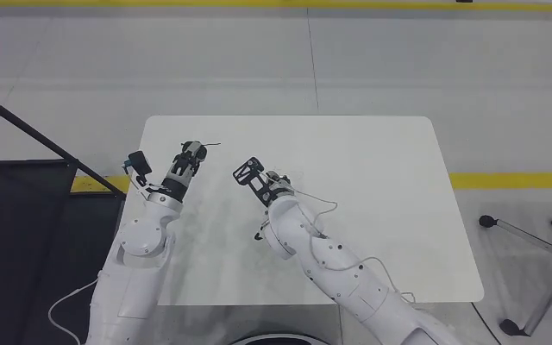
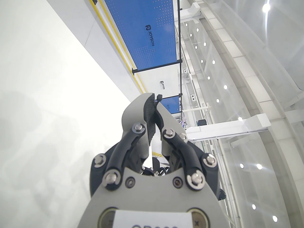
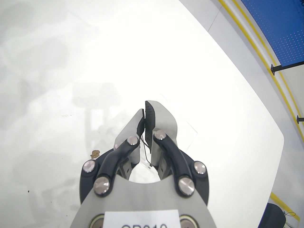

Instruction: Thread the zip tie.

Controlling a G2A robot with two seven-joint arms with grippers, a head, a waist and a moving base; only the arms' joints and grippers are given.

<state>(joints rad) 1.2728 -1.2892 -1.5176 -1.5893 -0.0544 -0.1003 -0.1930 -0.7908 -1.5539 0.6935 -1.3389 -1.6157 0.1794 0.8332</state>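
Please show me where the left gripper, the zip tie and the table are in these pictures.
left gripper (image 2: 154,100): left wrist view, midway between its shut fingertips.
zip tie (image 2: 159,96): left wrist view, its black end sticking out at that gripper's tip.
table (image 1: 371,190): top view, bare white top.

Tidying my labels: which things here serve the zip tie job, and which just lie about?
Job: thin black zip tie, shut left gripper, right gripper pinching a thin black strand.
Lying about: small brown crumb on white table.

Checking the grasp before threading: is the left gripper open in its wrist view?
No, the left gripper has its pads pressed together, with a small black end of the zip tie pinched at the tips.
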